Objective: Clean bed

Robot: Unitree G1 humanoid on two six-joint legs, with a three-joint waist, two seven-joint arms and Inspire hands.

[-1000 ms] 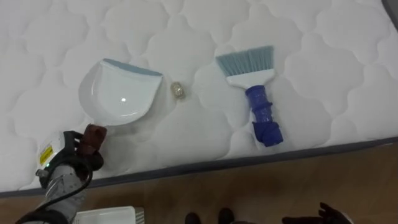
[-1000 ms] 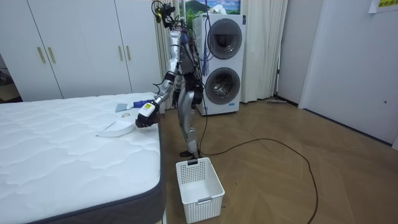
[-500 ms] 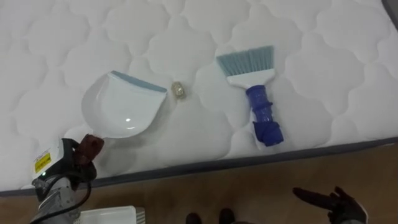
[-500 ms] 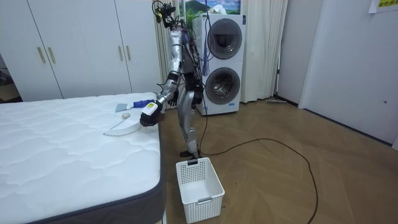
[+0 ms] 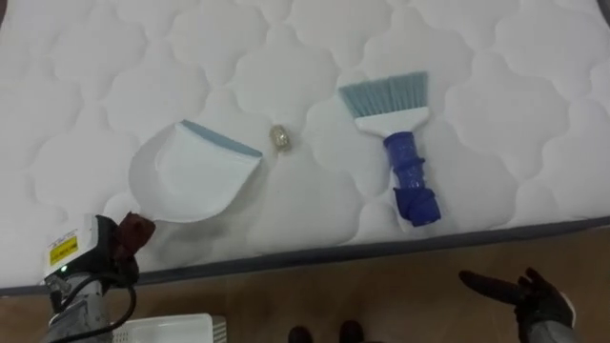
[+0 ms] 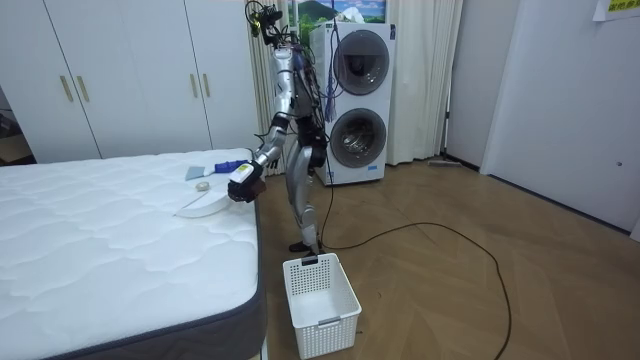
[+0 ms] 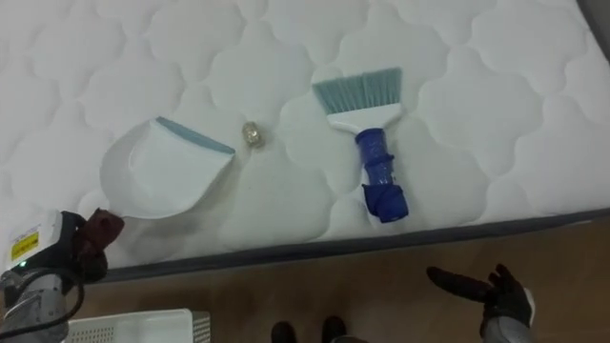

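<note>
A white dustpan (image 5: 191, 171) with a pale blue lip lies tilted on the white quilted mattress (image 5: 95, 57). Its lip points at a small crumpled scrap (image 5: 280, 138) just to its right. My left hand (image 5: 91, 262) is at the bed's near edge, shut on the dustpan's dark red handle (image 5: 133, 231). A brush (image 5: 405, 143) with pale blue bristles and a blue handle lies alone further right, bristles away from me. My right hand (image 5: 529, 293) hovers open over the wooden floor at the lower right, apart from the bed. In the room view I stand at the bed's side.
A white plastic basket (image 6: 320, 290) stands on the floor by the bed's corner, and its rim (image 5: 167, 329) shows below my left hand. The mattress's grey edge (image 5: 381, 246) runs across the front. Stacked washing machines (image 6: 358, 100) stand behind me.
My left hand has drawn back toward the bed's edge and turned the dustpan, so its lip now faces the scrap. My right hand has come up into sight at the lower right.
</note>
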